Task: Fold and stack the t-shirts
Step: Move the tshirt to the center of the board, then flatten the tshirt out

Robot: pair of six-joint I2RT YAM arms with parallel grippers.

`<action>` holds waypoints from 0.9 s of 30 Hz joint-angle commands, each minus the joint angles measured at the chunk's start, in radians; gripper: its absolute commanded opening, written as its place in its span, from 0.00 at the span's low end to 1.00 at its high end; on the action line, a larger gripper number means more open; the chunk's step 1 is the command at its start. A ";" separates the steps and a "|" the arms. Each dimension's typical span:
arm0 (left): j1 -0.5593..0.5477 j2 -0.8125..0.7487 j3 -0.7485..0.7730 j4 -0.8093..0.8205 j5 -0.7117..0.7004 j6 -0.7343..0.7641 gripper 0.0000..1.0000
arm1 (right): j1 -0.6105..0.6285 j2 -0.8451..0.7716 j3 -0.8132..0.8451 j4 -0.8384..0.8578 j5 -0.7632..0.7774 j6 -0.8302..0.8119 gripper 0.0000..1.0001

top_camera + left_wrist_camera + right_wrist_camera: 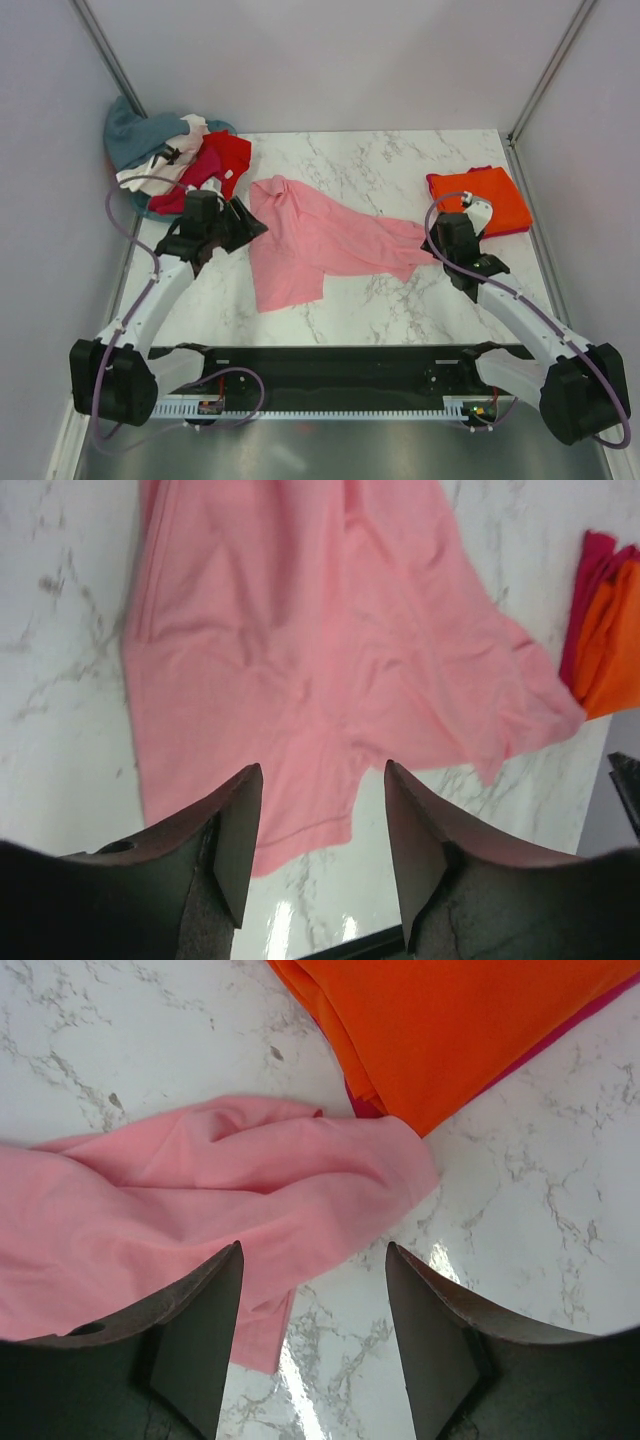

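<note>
Pink t-shirt [310,245]: unfolded and rumpled, lying flat on the marble table [390,300] between the two arms; wide part toward the left, narrow end trailing right as far as the folded stack's near corner.
Left gripper [320,780]: fingers spread well apart, nothing between them; poised at the pink cloth's left edge, cloth showing through the gap; not in contact with the fabric.
Right gripper [315,1260]: likewise spread wide and empty-handed; set over the shirt's narrow right end, just short of the stack.
Orange t-shirt [480,200]: folded into a neat rectangle toward the far right of the table, beyond the right gripper.
Magenta t-shirt [585,590]: folded beneath the orange one, only a thin border peeping out along the edges.
Unfolded heap: at the far left corner, beyond the left gripper; red t-shirt [225,155] nearest, white t-shirt [160,165] crumpled in the middle, teal-grey t-shirt [135,130] farthest back, all tangled together.
</note>
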 commanded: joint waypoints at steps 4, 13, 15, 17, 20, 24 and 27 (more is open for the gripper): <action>-0.032 -0.170 -0.194 -0.159 0.008 -0.007 0.59 | -0.005 -0.024 -0.055 0.029 -0.002 0.034 0.66; -0.153 -0.232 -0.330 -0.209 -0.043 -0.110 0.56 | -0.005 -0.070 -0.083 0.044 0.009 0.042 0.65; -0.202 -0.219 -0.356 -0.207 -0.099 -0.144 0.54 | -0.005 -0.080 -0.090 0.043 0.014 0.048 0.64; -0.224 -0.210 -0.376 -0.207 -0.130 -0.162 0.53 | -0.003 -0.093 -0.107 0.043 0.021 0.067 0.64; -0.227 -0.199 -0.401 -0.196 -0.170 -0.190 0.51 | -0.003 -0.119 -0.133 0.044 0.017 0.085 0.64; -0.227 -0.201 -0.415 -0.186 -0.198 -0.201 0.50 | -0.003 -0.149 -0.158 0.041 -0.006 0.093 0.64; -0.227 -0.181 -0.425 -0.163 -0.204 -0.207 0.50 | -0.003 -0.177 -0.170 0.026 -0.011 0.096 0.64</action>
